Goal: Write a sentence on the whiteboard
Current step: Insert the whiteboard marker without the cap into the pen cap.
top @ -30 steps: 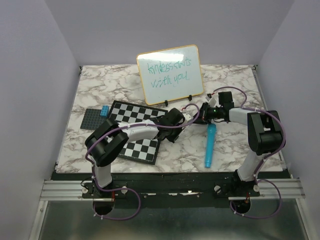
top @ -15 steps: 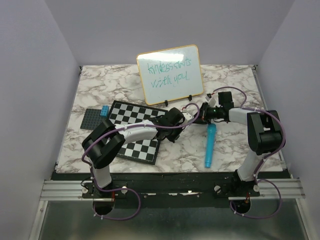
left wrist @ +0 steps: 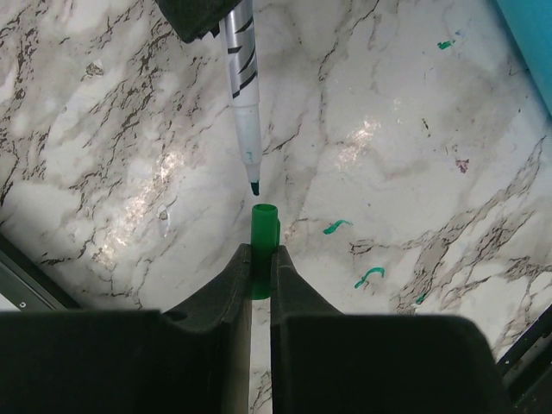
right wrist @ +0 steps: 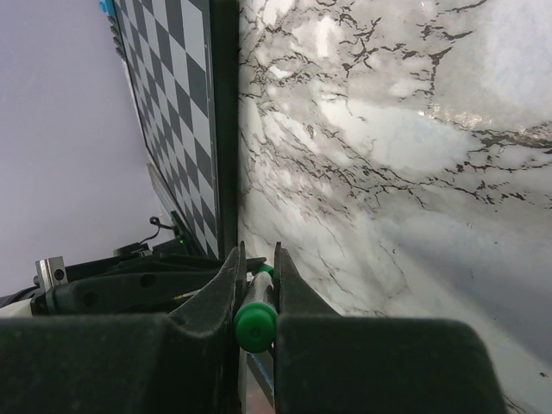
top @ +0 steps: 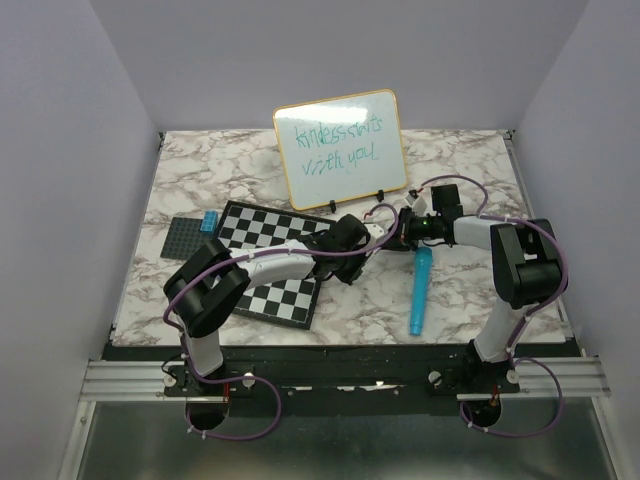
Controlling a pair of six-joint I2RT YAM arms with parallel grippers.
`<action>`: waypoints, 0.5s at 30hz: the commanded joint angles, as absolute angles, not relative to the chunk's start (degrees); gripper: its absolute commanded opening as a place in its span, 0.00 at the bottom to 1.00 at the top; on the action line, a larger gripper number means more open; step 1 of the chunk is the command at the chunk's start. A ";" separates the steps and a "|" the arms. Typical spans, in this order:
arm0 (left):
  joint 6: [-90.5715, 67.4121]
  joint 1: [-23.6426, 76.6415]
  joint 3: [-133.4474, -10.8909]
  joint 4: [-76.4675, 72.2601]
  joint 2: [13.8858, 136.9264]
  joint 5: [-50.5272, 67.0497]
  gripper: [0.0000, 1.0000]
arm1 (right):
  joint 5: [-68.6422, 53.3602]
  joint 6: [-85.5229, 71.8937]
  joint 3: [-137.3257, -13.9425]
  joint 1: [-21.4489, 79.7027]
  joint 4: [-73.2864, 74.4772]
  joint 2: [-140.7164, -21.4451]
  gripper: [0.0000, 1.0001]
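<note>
Your whiteboard point(top: 342, 186) stands upright at the far edge of the desk point(top: 200, 170), near the middle. Its yellow-framed white face carries the sentence point(top: 330, 145) in two thin green lines. In front of it, your left gripper point(left wrist: 260, 250) clamps a green cap point(left wrist: 263, 226) and your right gripper point(right wrist: 257, 254) clamps a marker point(left wrist: 244, 112), whose tip is just short of the cap's mouth.

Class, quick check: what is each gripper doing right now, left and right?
Left gripper: closed on the green cap.
Right gripper: closed on the marker.
</note>
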State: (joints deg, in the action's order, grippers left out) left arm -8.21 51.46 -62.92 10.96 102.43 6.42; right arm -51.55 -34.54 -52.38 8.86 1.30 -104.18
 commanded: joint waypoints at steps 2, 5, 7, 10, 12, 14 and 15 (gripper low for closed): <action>-10.46 51.68 -62.32 8.09 101.07 8.35 0.00 | -52.38 -35.07 -51.59 9.23 0.53 -105.21 0.00; -10.90 51.68 -62.14 7.74 101.08 8.17 0.00 | -52.38 -35.07 -51.59 9.14 0.53 -105.29 0.01; -11.07 51.59 -62.14 7.91 101.07 8.00 0.00 | -52.47 -35.07 -51.59 9.14 0.53 -105.21 0.00; -11.25 51.50 -61.96 7.91 101.07 7.56 0.00 | -52.47 -35.16 -51.59 9.23 0.53 -105.21 0.00; -11.42 51.50 -61.88 8.00 101.16 7.47 0.00 | -52.56 -35.16 -51.59 9.23 0.53 -105.21 0.00; -11.69 51.33 -61.61 7.91 101.25 7.21 0.00 | -52.47 -34.98 -51.59 9.14 0.53 -105.12 0.00; -11.78 51.15 -61.61 7.91 101.16 7.12 0.00 | -52.38 -34.98 -51.59 9.14 0.53 -104.94 0.01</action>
State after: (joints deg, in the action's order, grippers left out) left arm -10.90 51.46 -62.83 9.13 102.43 6.85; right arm -51.55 -34.54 -52.38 8.95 1.30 -104.27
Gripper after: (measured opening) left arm 0.163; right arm 0.142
